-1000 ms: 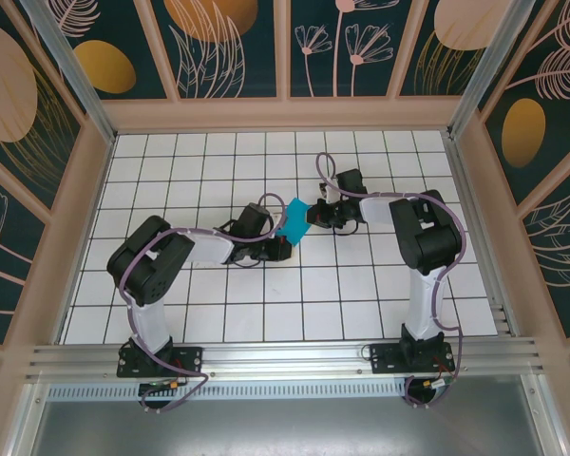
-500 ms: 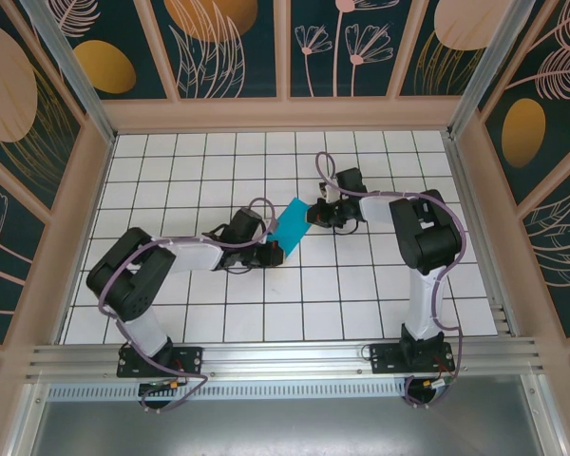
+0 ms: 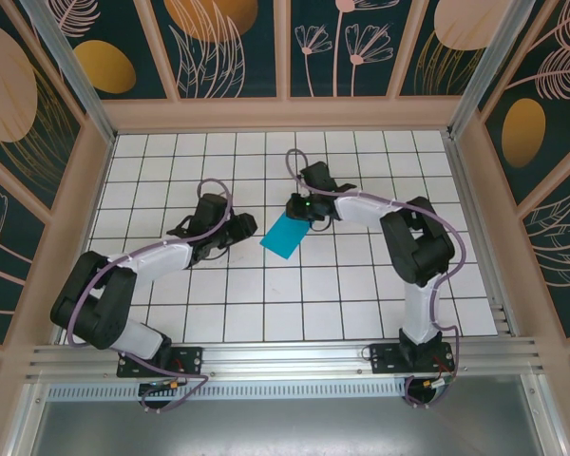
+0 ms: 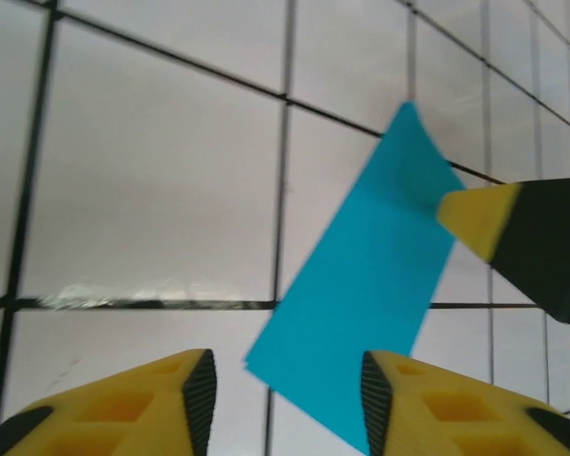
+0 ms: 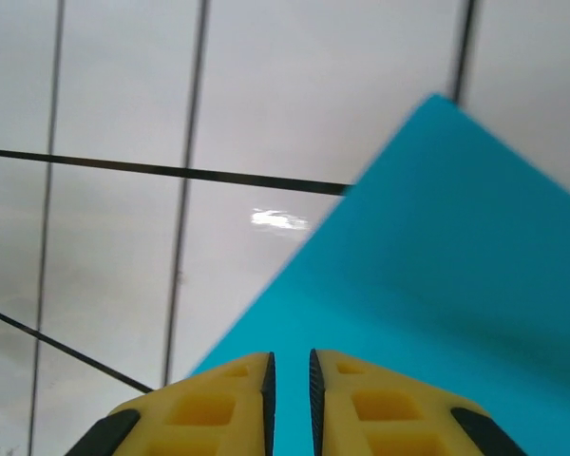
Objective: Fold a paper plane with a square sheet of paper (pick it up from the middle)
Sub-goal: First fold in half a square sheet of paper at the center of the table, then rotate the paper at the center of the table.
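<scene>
A: Where is the folded teal sheet [image 3: 286, 234] lying?
B: Mid gridded table [image 3: 361, 285]. Left gripper [image 3: 239, 226] is gaping at its nine o'clock. Right gripper [image 3: 302, 211] at one o'clock: grip we cannot tell. Our retreating risks dragging it.

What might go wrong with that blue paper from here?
The right gripper sits at one end of the folded paper, its jaws barely apart; pulling away might drag the paper and loosen the fold. The left gripper stands open nearby, holding nothing, so nothing pins the paper to the table. The thin paper seems to lie flat, so regrasping it could crumple it.
</scene>
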